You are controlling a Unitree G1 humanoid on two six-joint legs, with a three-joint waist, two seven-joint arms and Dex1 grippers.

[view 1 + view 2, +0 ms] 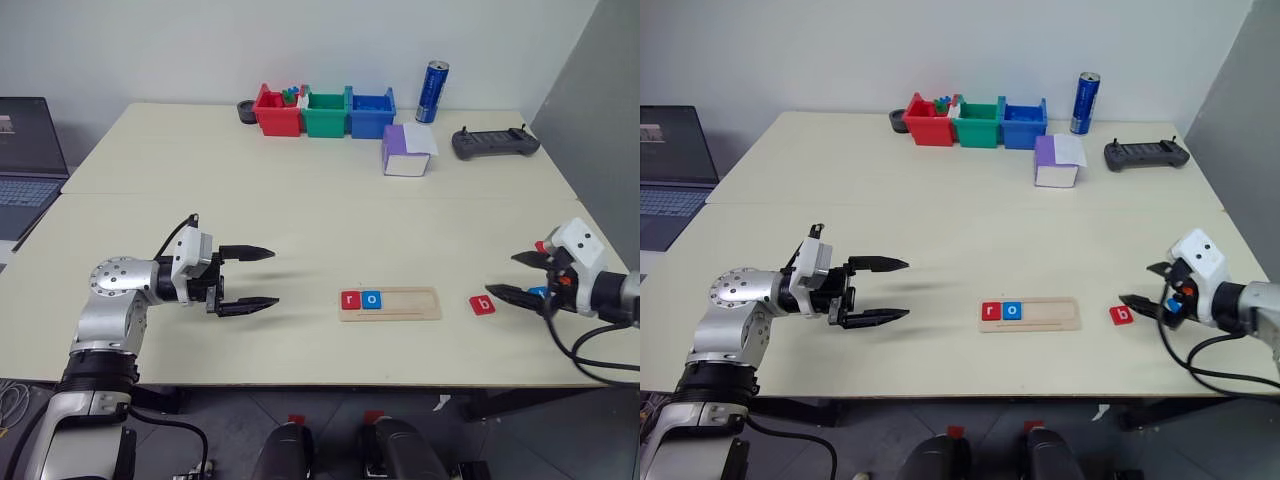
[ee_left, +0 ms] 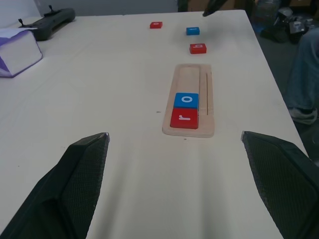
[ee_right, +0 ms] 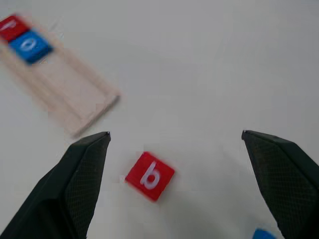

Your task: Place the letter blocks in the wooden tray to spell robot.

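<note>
The wooden tray point(image 1: 400, 305) lies near the table's front edge, with a red r block point(image 1: 349, 299) and a blue o block point(image 1: 371, 299) side by side at its left end. A red b block point(image 1: 482, 305) rests on the table just right of the tray. My right gripper point(image 1: 502, 275) hovers open just right of the b block, holding nothing. In its wrist view the b block point(image 3: 149, 176) lies on the table below the spread fingers. A blue block point(image 2: 193, 31) and another red block point(image 2: 156, 24) lie beyond it. My left gripper point(image 1: 273, 277) is open and empty, left of the tray.
Red, green and blue bins point(image 1: 324, 112) stand at the back beside a blue can point(image 1: 432, 92). A purple-and-white box point(image 1: 408, 150) and a black controller point(image 1: 495, 143) lie behind the tray. A laptop point(image 1: 25, 165) sits at far left. A person's leg point(image 2: 304, 74) shows past the table's front edge.
</note>
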